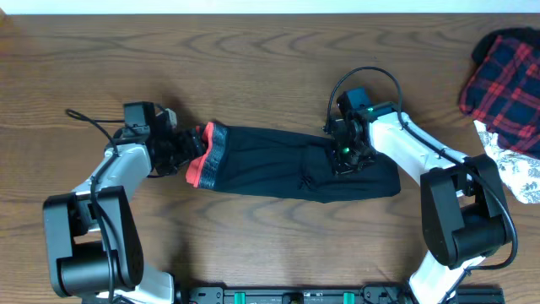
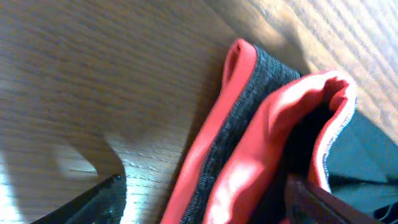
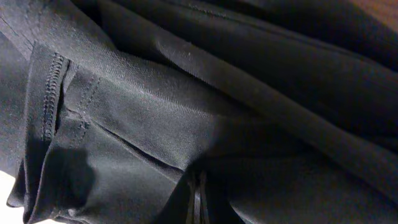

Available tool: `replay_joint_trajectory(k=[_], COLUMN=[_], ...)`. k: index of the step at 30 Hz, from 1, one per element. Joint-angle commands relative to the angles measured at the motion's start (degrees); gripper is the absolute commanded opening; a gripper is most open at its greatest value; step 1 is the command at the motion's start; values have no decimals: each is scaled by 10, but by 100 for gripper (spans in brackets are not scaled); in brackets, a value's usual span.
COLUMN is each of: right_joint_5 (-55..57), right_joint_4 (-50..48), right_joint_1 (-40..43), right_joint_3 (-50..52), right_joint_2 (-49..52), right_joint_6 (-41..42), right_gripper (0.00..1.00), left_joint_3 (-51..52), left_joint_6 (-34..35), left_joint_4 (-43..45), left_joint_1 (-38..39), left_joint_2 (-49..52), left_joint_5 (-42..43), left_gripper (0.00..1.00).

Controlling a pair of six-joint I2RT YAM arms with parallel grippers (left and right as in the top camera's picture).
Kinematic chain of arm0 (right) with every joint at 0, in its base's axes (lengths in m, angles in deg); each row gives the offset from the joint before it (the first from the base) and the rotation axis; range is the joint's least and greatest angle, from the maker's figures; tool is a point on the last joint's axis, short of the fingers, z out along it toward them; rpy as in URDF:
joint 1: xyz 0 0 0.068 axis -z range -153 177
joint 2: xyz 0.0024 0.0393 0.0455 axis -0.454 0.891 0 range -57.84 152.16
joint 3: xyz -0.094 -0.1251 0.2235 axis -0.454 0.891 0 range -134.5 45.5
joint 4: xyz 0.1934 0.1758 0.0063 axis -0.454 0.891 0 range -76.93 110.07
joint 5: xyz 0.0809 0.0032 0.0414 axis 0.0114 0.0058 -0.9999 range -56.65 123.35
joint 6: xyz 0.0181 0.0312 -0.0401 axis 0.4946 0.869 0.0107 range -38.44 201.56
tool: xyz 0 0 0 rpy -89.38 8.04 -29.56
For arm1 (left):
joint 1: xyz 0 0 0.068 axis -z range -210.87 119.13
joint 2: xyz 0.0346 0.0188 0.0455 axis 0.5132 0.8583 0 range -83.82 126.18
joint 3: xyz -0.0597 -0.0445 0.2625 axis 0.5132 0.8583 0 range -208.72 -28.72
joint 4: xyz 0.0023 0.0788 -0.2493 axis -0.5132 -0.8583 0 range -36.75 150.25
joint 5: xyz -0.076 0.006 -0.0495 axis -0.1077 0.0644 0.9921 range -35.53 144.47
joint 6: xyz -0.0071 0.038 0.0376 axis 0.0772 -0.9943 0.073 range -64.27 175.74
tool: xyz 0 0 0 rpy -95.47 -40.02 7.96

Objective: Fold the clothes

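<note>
The trousers [image 1: 278, 173] lie stretched across the middle of the table [image 1: 253, 76], waistband [image 2: 249, 112] at the left end; the left gripper [image 1: 187, 154] is right at that red-orange edge, jaws spread wide — one finger [image 2: 93, 200] on the wood, the other at the band's opening; the right gripper [image 1: 348, 160] sits low on the black fabric toward the other end; its camera shows only folds — jaws pinching or not, can't tell; a plaid garment [image 1: 506, 72] and a floral cloth [image 1: 519, 173] lie at the right edge.
</note>
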Motion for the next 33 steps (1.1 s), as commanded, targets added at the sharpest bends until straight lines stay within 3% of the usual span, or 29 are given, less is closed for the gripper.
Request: replay_joint_trajectory(k=[1,5,20,26,33], right_joint_5=[-5,-5,-5,-5,-5], right_joint_4=[-3,-4,-5,-5,-5], right_joint_1=[-4,-4,-4,-4,-4], right_joint_3=[2,2,2,2,2], right_joint_2=[2,2,2,2,2], right_joint_6=[3,3,3,3,3], right_gripper=[4,4,5,5,5], left_joint_3=[15,15,16,16,16], left_joint_6=[-1,-1,-23,27,27], left_joint_4=[-3,16,-4,21,26], left_joint_1=[-16,-26,-31,-51,-52], left_joint_2=[27,27,27,27,27], left_joint_5=[8,87,87,85,123], left_gripper=[86,87,87,87,87])
